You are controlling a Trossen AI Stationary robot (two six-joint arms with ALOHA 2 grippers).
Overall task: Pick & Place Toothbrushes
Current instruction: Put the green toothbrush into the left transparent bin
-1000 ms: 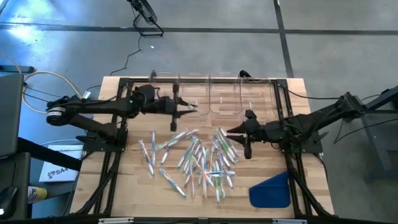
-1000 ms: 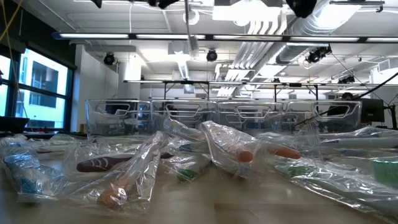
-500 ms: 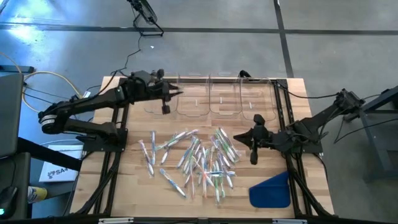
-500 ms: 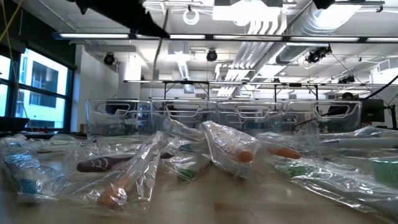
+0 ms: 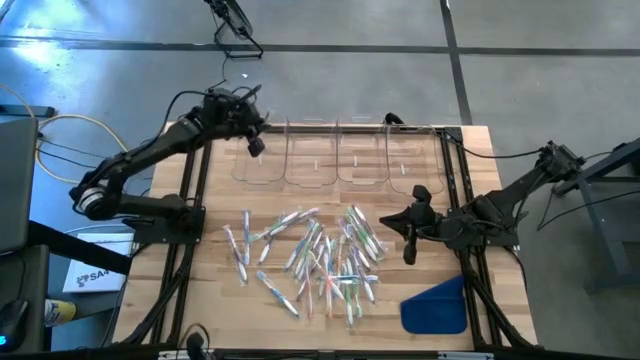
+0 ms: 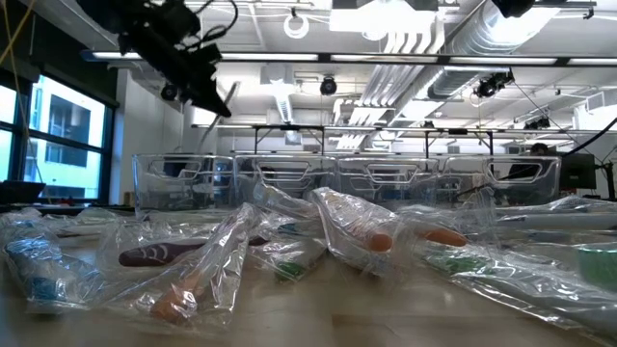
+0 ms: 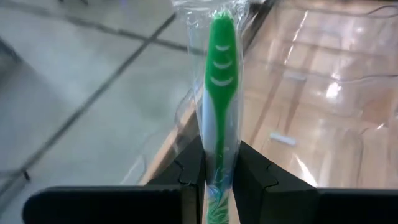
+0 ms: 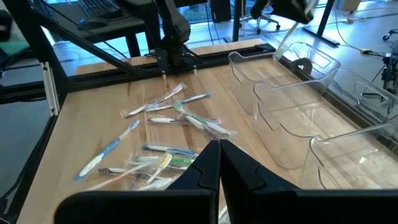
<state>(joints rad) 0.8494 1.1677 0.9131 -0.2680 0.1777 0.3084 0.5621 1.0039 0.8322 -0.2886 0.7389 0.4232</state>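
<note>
Wooden desk [image 5: 200, 300], grey floor around. Left pincer [image 7: 217, 171] pinching green wrapped toothbrush [image 7: 219, 93] low on handle; light, stiff, slippery film. Right pincer [image 8: 219, 152] pressed together, empty, pile of toothbrushes [image 5: 315, 260] just ahead.

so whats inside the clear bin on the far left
Nothing shows inside the far-left clear bin; only wood shows through it. The left pincer hangs above it, shut on a wrapped green toothbrush. The pincer hides part of the bin's back.

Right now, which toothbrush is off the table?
The green wrapped toothbrush, pinched in the left end effector above the clear bins; the other toothbrushes lie on the table.
</note>
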